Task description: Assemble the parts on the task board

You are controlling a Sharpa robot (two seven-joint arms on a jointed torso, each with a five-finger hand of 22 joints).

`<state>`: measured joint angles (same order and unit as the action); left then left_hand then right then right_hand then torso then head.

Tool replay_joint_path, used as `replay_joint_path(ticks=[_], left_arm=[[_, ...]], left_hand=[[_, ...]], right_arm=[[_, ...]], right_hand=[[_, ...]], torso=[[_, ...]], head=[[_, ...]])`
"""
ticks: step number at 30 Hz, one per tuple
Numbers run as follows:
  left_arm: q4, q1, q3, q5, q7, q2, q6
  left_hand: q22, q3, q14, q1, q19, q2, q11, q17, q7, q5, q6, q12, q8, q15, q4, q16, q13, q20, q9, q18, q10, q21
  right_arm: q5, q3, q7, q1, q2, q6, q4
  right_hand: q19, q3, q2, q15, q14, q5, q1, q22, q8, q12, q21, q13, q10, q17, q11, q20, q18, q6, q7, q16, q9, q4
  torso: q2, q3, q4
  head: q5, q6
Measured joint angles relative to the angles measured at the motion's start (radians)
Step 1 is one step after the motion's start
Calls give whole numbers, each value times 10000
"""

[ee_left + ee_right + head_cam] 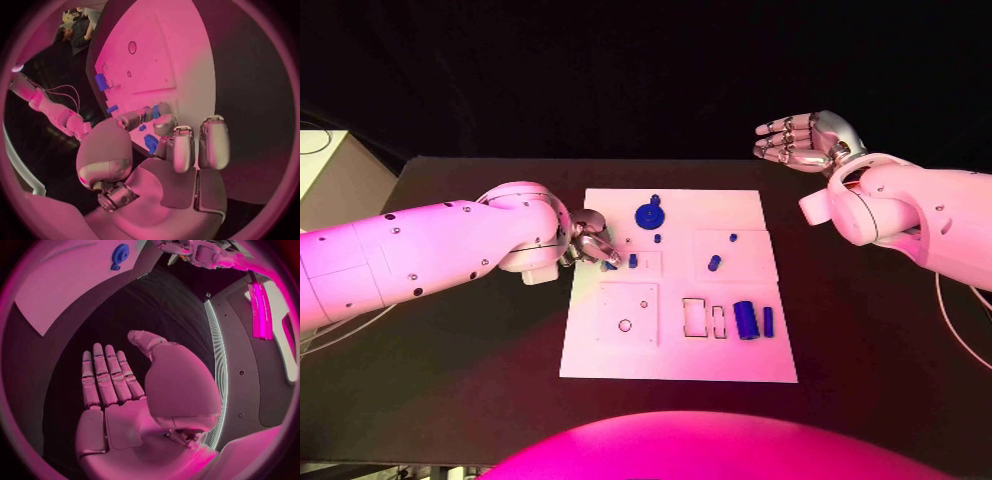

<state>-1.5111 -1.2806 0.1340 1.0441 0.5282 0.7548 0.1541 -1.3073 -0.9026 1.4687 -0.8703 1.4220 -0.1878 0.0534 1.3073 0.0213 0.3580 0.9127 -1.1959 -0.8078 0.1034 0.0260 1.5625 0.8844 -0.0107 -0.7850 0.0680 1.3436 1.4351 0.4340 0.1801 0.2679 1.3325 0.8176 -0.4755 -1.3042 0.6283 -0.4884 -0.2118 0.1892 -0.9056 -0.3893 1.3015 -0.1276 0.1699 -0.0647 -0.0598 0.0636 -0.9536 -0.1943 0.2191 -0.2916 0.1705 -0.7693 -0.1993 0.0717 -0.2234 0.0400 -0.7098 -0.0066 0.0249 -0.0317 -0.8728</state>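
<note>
The white task board [678, 350] lies mid-table, also in the left wrist view [169, 60]. On it are a blue round disc [649, 214] [120, 255], a blue cylinder [746, 320] [101, 81], a blue bar [767, 320] and small blue pegs [714, 263]. My left hand [589, 245] hovers at the board's left edge, fingers [181, 147] curled in around a small blue part [150, 143], which peeks out under them [607, 266]. Another blue peg [632, 260] stands just beside them. My right hand [805, 140] [109, 385] is raised past the board's far right corner, fingers extended, holding nothing.
The board has rectangular cut-outs [694, 317] near the cylinder and a plate with a round hole [625, 325] [132, 47] at its front left. A pale box [336, 180] stands at the table's far left edge. Bare black table surrounds the board.
</note>
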Motion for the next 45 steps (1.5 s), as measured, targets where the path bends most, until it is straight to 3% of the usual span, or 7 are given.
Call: replay_joint_path(ticks=[5,13,45], left_arm=[[6,0,1,158,-6,-4,-84],[-37,18,17,374,0,0,-313],[64,1,7,609,23,-131,-178]], left_hand=[[0,0,0,0,0,0,-39,0,1,-1,1,-159,-54,0,0,0,245,0,-14,1,47,24],[0,1,0,0,112,0,55,0,-58,-20,169,-356,-115,0,-1,41,578,-4,-13,2,275,122],[0,74,0,0,110,1,52,0,-56,-20,284,-356,-172,0,-74,41,566,-3,-3,1,347,161]], right_arm=[[0,0,-1,0,1,1,0],[0,0,-1,-1,-2,4,4],[-1,1,-3,-5,-7,21,15]], right_hand=[[0,0,0,0,0,0,0,0,0,0,0,0,0,-1,0,0,0,1,0,0,0,0],[0,0,0,0,0,0,0,-1,0,0,0,0,0,-1,0,0,0,1,0,0,0,0],[1,0,0,0,0,0,0,-2,0,0,0,0,0,-2,0,0,0,1,1,0,-1,0]], torso=[[-1,-1,0],[0,-4,0],[4,-5,-3]], head=[[-1,0],[13,0],[16,0]])
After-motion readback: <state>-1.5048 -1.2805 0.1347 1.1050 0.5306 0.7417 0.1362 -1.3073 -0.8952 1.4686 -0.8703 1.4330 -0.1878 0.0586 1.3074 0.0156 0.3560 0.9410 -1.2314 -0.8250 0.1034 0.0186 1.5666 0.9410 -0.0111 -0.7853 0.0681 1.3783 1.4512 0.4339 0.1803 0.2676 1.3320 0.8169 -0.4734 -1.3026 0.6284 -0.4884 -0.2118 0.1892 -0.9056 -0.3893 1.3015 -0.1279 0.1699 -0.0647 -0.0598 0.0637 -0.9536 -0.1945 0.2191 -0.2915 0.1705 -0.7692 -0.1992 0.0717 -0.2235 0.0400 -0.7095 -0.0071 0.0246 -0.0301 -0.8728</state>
